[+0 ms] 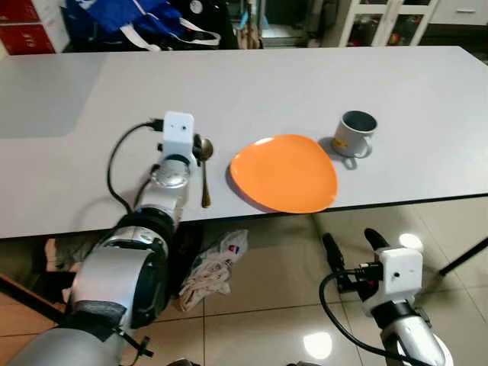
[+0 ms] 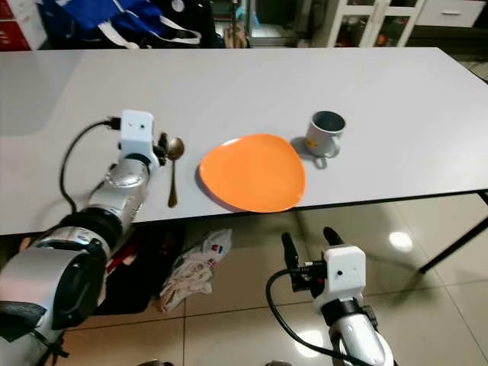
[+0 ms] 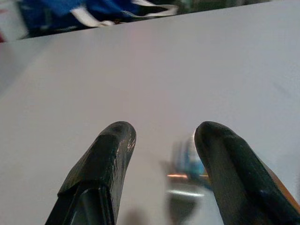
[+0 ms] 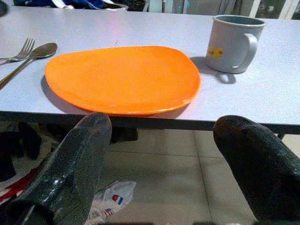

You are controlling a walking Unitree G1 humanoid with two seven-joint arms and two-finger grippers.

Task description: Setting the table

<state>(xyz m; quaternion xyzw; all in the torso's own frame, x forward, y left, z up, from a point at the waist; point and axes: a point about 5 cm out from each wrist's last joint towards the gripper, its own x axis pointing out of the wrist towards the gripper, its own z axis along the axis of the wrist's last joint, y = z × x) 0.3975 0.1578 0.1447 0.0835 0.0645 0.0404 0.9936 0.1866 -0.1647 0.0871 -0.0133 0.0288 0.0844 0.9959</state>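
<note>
Orange plate [image 1: 284, 172] overhanging table [image 1: 229, 84] edge, spoon [image 1: 204, 164] beside

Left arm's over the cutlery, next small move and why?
Probably withdraw the left end effector straight back. Its fingers are open, and the spoon and fork already lie on the table beside the orange plate.

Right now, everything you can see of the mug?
The mug is grey, enamel-looking, with a darker rim and a small yellow mark on its side. It stands upright on the white table, just to the robot's right of the orange plate and apart from it. Its loop handle faces the near table edge. No contents can be made out. Nothing grips it.
</note>
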